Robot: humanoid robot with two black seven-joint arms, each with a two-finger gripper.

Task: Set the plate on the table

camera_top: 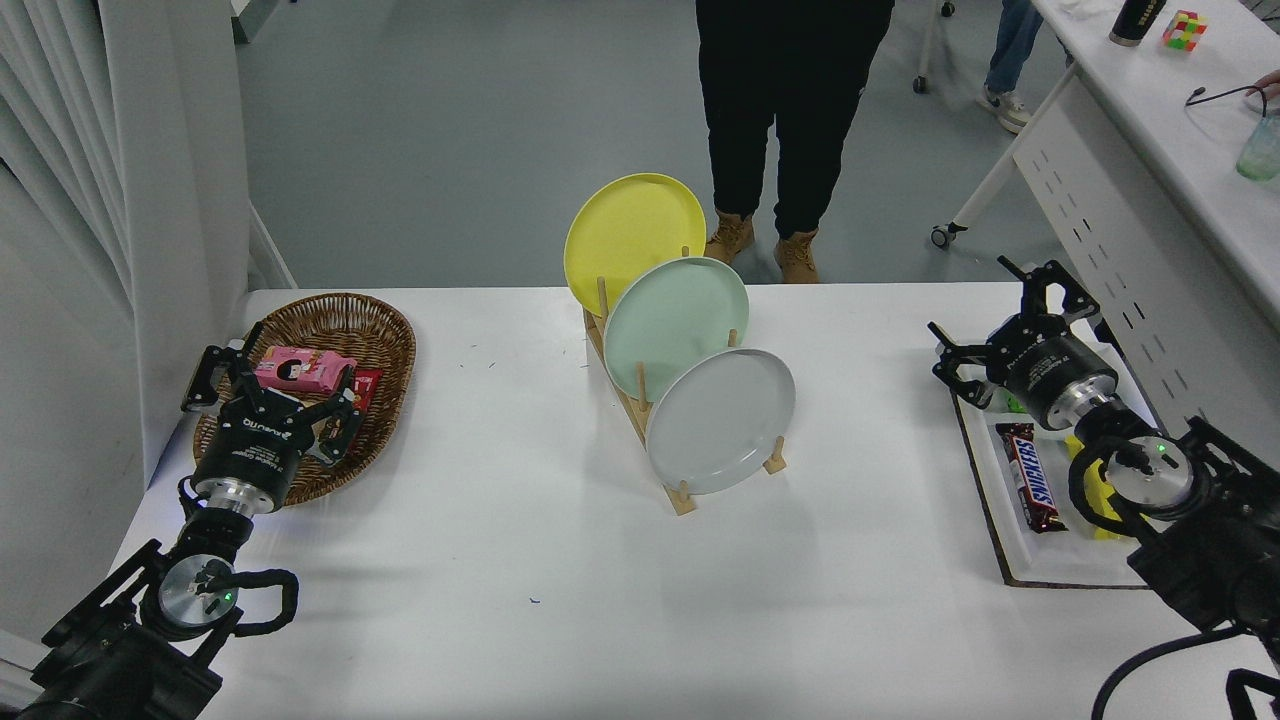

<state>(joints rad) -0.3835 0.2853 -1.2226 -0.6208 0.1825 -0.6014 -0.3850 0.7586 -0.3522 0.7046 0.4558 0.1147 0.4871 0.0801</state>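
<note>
— How many views do I have?
— Only 1: my head camera, high on my side, facing forward and down over the large white rectangular table (560, 600), floor beyond.

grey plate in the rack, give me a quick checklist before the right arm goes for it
1. Grey plate upright in the front slot of the rack, nearest the robot: ok.
2. Its right rim is free, nothing leaning on it from the front: ok.
3. Right end effector open and empty: ok.
4. Right end effector at the plate: not ok, it is over the snack tray, well apart from it.
5. Bare table in front of the rack to set the plate on: ok.
6. Green plate close behind; whether the two touch: cannot tell.
</note>
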